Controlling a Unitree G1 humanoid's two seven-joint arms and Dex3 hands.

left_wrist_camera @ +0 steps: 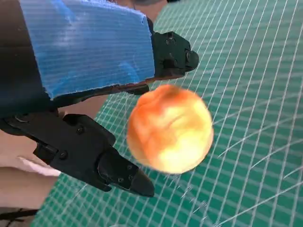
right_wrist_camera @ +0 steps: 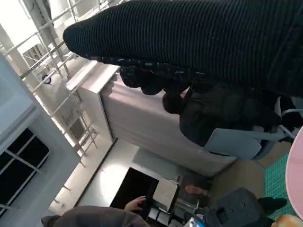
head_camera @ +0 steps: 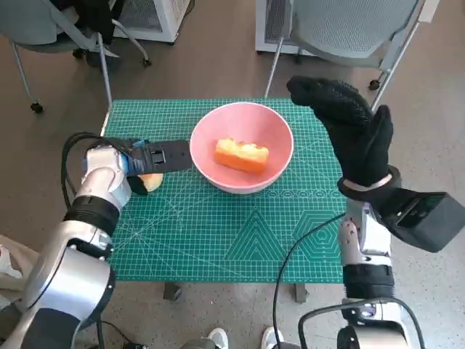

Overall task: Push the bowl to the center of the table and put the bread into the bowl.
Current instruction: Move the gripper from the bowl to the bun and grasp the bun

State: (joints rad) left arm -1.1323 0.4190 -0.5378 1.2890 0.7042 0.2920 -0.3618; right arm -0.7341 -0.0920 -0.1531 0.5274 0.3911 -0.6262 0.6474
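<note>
The pink bowl [head_camera: 211, 125] stands on the green mat [head_camera: 218, 233], a little behind the table's middle. An orange-yellow piece of bread [head_camera: 241, 155] lies inside it. My left hand [head_camera: 149, 156] slants low over the mat at the bowl's left, fingers stretched out to its rim, holding nothing. A round golden bun [head_camera: 151, 182] sits on the mat beside that hand; in the left wrist view the bun [left_wrist_camera: 169, 128] shows between the spread black fingers [left_wrist_camera: 99, 165]. My right hand [head_camera: 349, 127] hangs raised at the bowl's right, fingers apart and empty. The right wrist view shows the glove [right_wrist_camera: 199, 42] and the bowl's rim [right_wrist_camera: 296, 175].
Grey chairs [head_camera: 341, 29] and a white cabinet [head_camera: 156, 18] stand behind the table. Shoes [head_camera: 243, 338] show at the table's front edge. A person [right_wrist_camera: 94, 217] appears low in the right wrist view. Bare mat spreads in front of the bowl.
</note>
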